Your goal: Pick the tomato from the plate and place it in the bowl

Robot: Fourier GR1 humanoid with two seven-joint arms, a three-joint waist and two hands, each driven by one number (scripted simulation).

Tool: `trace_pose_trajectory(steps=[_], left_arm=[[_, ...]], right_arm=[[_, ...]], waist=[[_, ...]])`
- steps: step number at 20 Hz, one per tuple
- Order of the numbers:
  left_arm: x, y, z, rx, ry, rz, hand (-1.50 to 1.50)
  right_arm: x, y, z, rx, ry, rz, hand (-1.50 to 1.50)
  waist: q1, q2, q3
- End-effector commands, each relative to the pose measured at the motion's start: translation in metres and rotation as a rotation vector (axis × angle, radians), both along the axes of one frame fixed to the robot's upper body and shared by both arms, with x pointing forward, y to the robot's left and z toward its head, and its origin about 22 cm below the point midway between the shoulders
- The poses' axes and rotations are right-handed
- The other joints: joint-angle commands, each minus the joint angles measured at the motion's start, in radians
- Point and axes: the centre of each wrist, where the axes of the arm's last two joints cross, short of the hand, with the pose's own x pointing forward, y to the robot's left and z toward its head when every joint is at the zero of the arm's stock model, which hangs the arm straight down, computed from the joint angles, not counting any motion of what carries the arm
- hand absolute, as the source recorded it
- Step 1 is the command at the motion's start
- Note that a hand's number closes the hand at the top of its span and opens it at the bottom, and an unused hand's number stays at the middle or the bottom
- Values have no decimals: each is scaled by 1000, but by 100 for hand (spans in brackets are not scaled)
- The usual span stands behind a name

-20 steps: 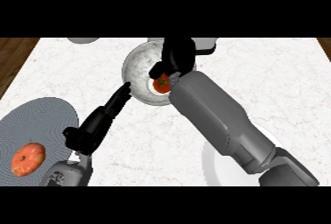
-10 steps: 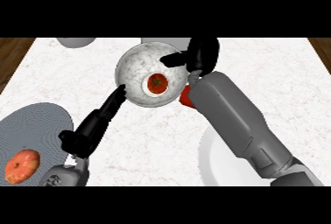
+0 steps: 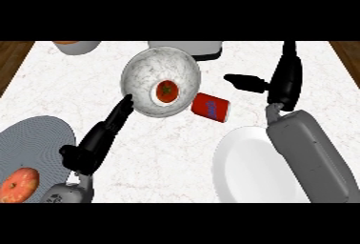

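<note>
You see the tomato (image 3: 166,92) now resting in the bowl (image 3: 144,71), upper centre. Your right hand (image 3: 281,81) has pulled away to the upper right, fingers open and empty; the placement looks done. The left hand (image 3: 98,140) rests open, lower left.

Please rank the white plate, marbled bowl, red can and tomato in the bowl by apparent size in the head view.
1. White round plate, partly hidden
2. Marbled white bowl
3. Red can
4. Red tomato, but unsure how its size compares with the can's

Tomato (image 3: 166,92) in bowl (image 3: 151,71), right hand (image 3: 283,81) open beside it, left hand (image 3: 98,140) resting

The left hand (image 3: 98,140) stretches forward with straight fingers; the right hand (image 3: 281,81) is raised, fingers extended, thumb out sideways.
</note>
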Motion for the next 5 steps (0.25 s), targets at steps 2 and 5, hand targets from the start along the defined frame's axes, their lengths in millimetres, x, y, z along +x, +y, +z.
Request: trace_pose_trajectory(steps=[2, 5], left_arm=[[11, 6, 6, -12, -3, 10, 0], [-2, 2, 6, 5, -2, 0, 0]], right_arm=[[-58, -62, -16, 30, 0, 33, -150], [-74, -95, -3, 44, -6, 47, -150]], waist=[[-4, 3, 0], [15, 5, 0]])
